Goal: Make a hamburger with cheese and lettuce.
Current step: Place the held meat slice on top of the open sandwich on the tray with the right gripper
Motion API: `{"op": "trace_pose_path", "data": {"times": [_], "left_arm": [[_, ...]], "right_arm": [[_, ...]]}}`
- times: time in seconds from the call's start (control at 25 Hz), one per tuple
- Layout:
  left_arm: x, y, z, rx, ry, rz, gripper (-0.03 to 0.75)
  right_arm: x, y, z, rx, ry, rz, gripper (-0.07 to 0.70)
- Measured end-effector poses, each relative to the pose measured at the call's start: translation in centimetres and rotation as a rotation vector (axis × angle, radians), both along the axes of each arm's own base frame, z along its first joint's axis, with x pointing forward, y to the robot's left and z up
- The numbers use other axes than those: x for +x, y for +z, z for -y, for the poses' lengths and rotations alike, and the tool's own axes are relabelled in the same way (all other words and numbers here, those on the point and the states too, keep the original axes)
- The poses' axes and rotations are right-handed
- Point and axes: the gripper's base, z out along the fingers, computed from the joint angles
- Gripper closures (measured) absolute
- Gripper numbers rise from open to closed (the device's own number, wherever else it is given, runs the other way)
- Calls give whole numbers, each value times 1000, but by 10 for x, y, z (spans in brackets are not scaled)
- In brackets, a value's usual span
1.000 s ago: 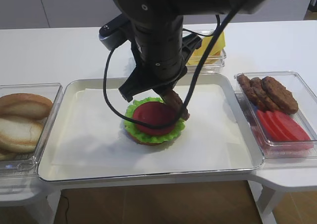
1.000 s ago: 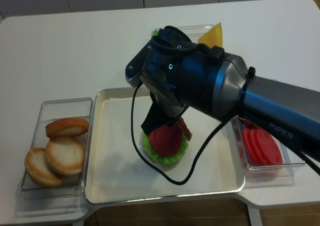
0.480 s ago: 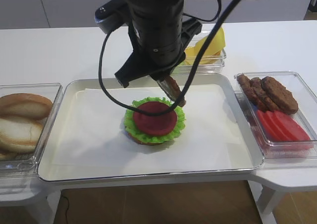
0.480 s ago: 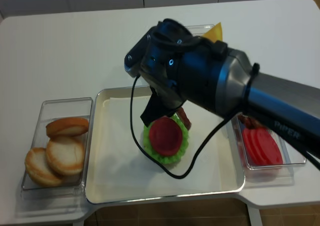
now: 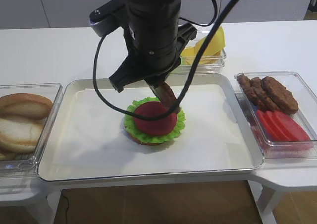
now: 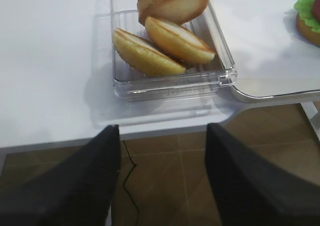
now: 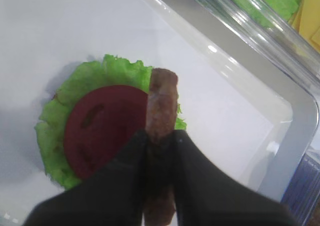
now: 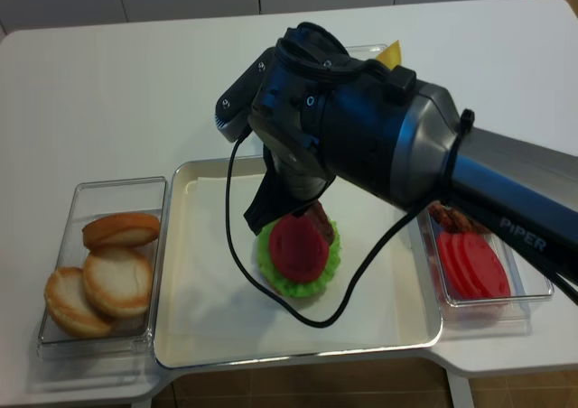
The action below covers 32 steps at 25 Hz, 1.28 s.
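1. Near the desk's (image 5: 59, 50) front edge, my left gripper (image 6: 162, 171) hung over the floor just off that edge, its two fingers spread apart and holding nothing.
2. The clear box of bun halves (image 6: 170, 36) sat at the desk's left end, touching the tray's left rim.
3. On the tray (image 5: 218, 167), near its middle, lay the hamburger (image 5: 154, 121): bun base, lettuce (image 7: 50, 131), then a tomato slice (image 7: 102, 128) on top.
4. My right gripper (image 7: 161, 143) was clamped on a brown patty (image 7: 161, 111) held edge-up, its free end hanging over the hamburger's far right edge.
5. At the desk's right end, a clear box held patties and tomato slices (image 5: 283, 125).
6. Behind the tray's far rim, the cheese (image 5: 210, 43) stood in its box.
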Motion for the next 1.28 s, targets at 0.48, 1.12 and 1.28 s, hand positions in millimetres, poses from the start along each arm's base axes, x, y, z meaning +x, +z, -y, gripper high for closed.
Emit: {"op": "trace_pose_path", "data": {"times": [0.48, 1.12, 1.28], "left_arm": [[0, 0, 0, 0, 0, 0, 310], [0, 0, 0, 0, 0, 0, 310], [0, 0, 0, 0, 0, 0, 310]], "right_arm": [[0, -2, -1, -15, 24, -5, 524], [3, -8, -3, -41, 28, -8, 496], [2, -9, -3, -35, 24, -23, 472]]}}
